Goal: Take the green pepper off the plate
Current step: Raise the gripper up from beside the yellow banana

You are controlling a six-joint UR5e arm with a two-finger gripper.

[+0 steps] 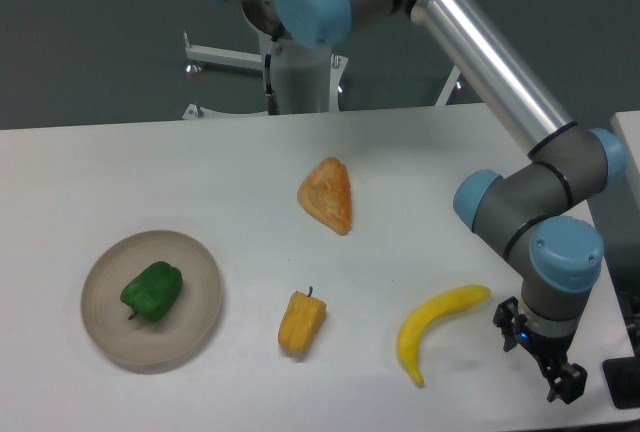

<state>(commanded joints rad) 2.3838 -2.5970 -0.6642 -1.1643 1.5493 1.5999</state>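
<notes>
The green pepper (152,291) lies on the beige plate (200,297) at the front left of the white table, its dark stem pointing toward the front. My gripper (562,384) hangs at the far front right, near the table's front edge, a long way right of the plate. It holds nothing. Its fingers are small and dark, and I cannot tell how far apart they stand.
A yellow-orange pepper (301,322) lies right of the plate. A banana (436,328) lies just left of the gripper. A triangular orange pastry (328,194) sits mid-table. The arm's base (300,72) stands at the back edge.
</notes>
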